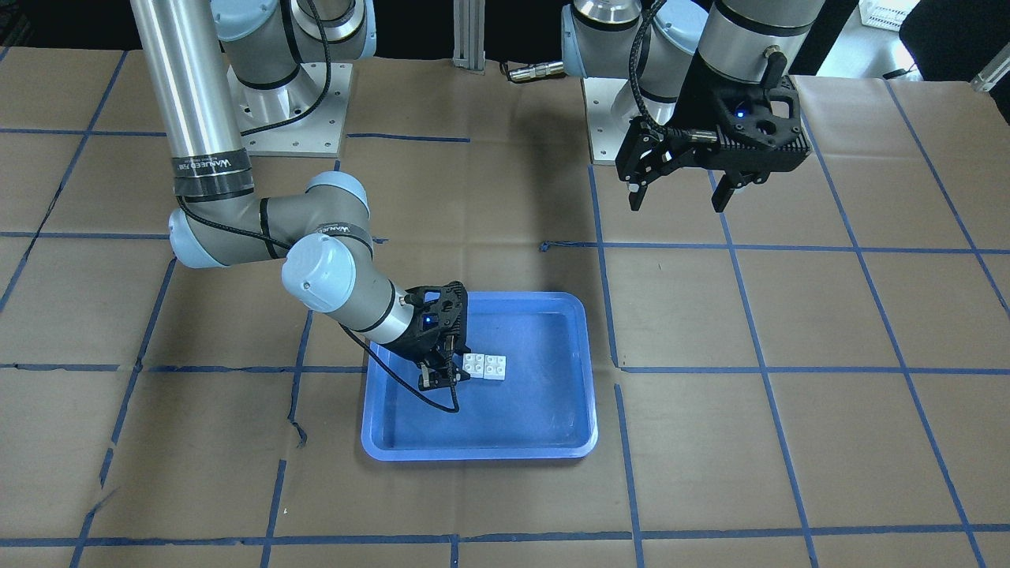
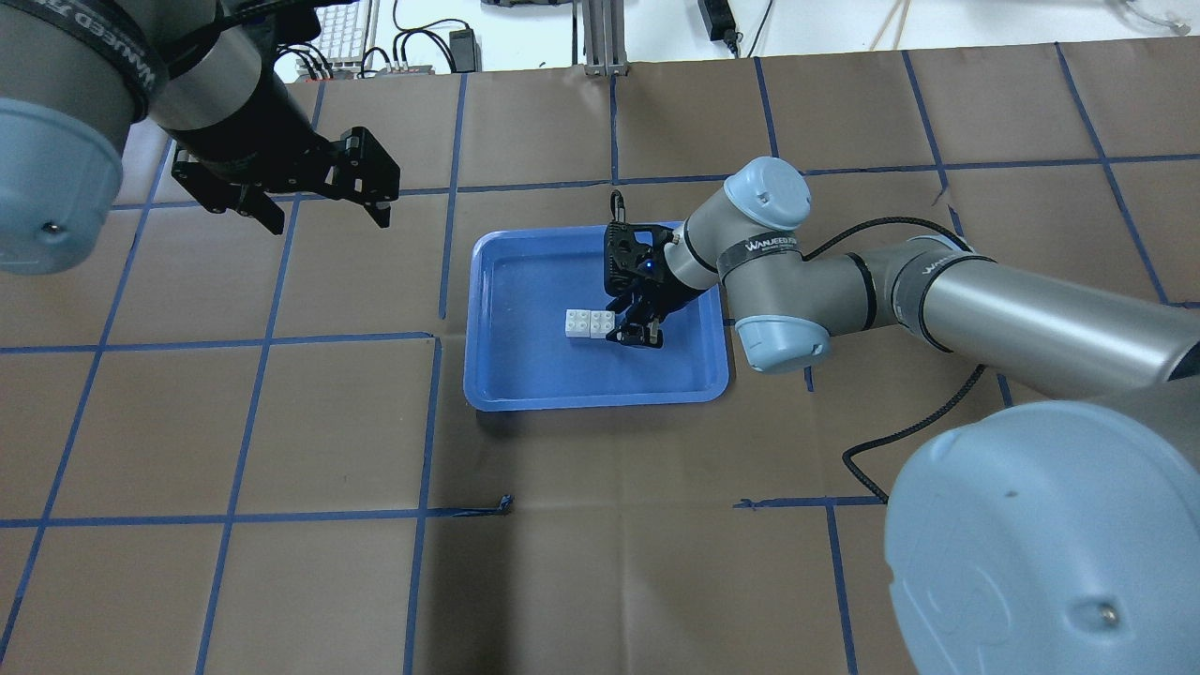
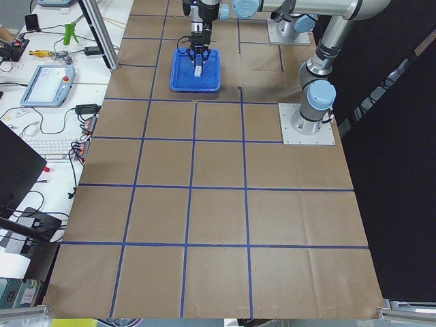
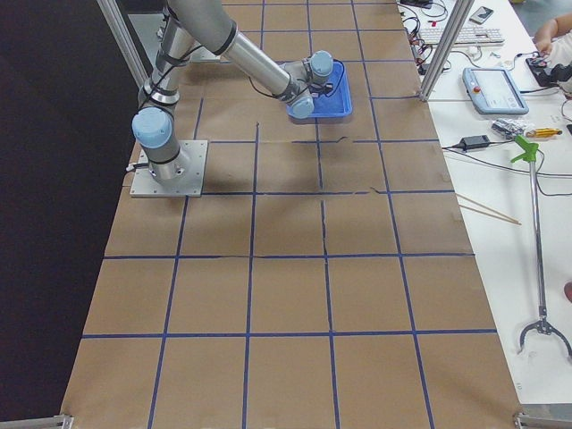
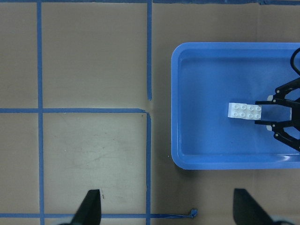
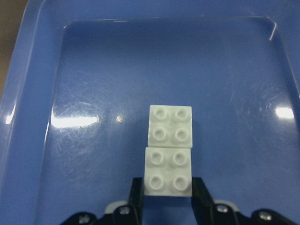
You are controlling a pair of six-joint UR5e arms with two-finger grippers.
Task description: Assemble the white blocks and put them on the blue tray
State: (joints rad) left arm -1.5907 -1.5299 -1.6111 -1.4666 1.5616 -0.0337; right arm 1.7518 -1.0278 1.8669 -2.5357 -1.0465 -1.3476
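Observation:
Two white blocks [image 1: 485, 367] lie side by side and touching on the floor of the blue tray [image 1: 481, 451]. They also show in the overhead view [image 2: 590, 323], the left wrist view [image 5: 245, 110] and the right wrist view [image 6: 169, 150]. My right gripper [image 1: 446, 379] is low inside the tray, and its fingers [image 6: 136, 194] are opening on both sides of the nearer block. My left gripper [image 1: 678, 201] hangs open and empty high above the table, away from the tray [image 2: 600, 398].
The table is covered in brown paper with a blue tape grid. The right arm's cable [image 1: 410, 386] hangs into the tray. Monitors, cables and tools lie beyond the table's edges in the side views.

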